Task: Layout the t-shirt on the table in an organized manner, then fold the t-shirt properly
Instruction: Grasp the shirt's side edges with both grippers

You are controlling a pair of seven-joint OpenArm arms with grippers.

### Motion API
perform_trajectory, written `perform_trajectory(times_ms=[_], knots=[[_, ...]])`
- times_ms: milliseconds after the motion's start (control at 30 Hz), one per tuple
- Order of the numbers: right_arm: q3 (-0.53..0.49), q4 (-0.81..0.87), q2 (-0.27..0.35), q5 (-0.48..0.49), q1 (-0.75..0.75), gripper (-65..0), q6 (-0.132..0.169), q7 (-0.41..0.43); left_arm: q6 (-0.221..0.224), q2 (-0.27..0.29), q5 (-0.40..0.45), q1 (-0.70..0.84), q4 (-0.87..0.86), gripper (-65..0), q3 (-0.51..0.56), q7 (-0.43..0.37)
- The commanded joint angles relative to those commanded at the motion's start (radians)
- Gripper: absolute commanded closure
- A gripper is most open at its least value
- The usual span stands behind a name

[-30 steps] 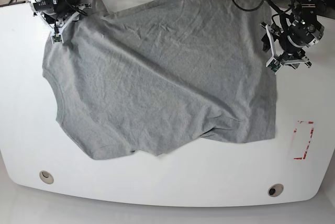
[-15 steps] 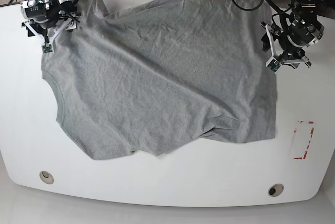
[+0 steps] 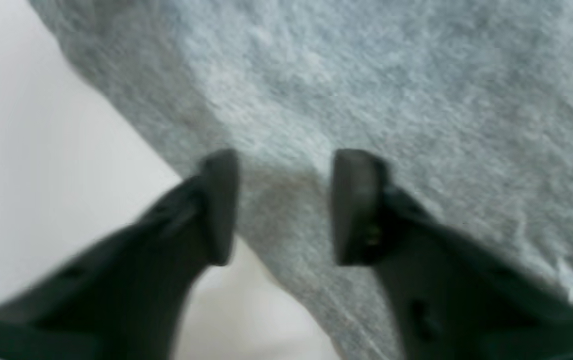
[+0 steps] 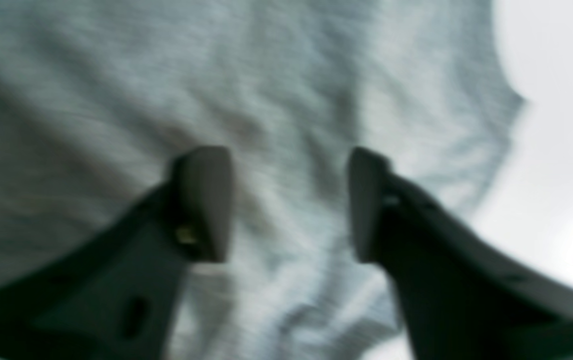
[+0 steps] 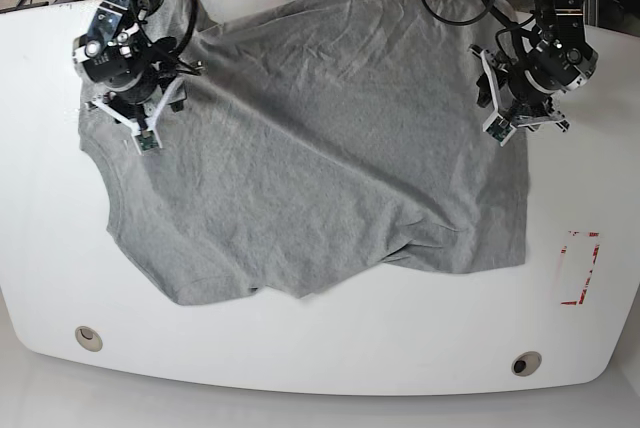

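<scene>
The t-shirt [image 5: 310, 138] sprawls wrinkled across the table [image 5: 320, 358], long axis running left to right in the base view. Left gripper [image 3: 284, 207] hovers over its right-hand edge, right gripper [image 4: 286, 202] over the upper-left shoulder; both gape apart, holding nothing, cloth directly beneath each.

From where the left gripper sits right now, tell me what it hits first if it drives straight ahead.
Most likely the t-shirt. The left gripper has its jaws open, pointing at grey fabric near the shirt's edge, with bare table off to one side. How far it still has to go is unclear.
</scene>
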Motion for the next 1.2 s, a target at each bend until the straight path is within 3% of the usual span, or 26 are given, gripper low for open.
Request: perform_trajectory(times_ms=[33,100,367,667,867,1200], knots=[[-0.015,-0.012,-0.011,-0.002,0.000,-5.1,0.000,0.000,0.000,0.000,0.000,0.000,-0.011,-9.7,0.000,0.000],[-0.038,-0.026,-0.018,-0.006,0.000,0.0,0.000,0.000,0.000,-0.003,0.000,-0.003,-0.049,-7.9,-0.003,0.000],[-0.068,-0.121,-0.021,-0.006,0.003,-2.4,0.000,0.012,0.000,-0.032,0.000,-0.074,-0.230,-7.8,-0.005,-0.002],[-0.064,-0.281,-0.017,-0.011,0.029,-2.4,0.000,0.133,0.000,-0.078,0.000,-0.233,-0.480,-8.1,0.011,-0.008],[-0.068,-0.431,-0.015,-0.011,0.094,-2.5,0.000,0.229,0.000,-0.155,-0.002,-0.391,-0.738,-8.2,0.132,-0.146],[-0.069,-0.525,-0.014,-0.011,0.201,-2.7,0.000,0.245,0.000,-0.167,-0.002,-0.568,-0.977,-8.2,0.204,-0.265]])
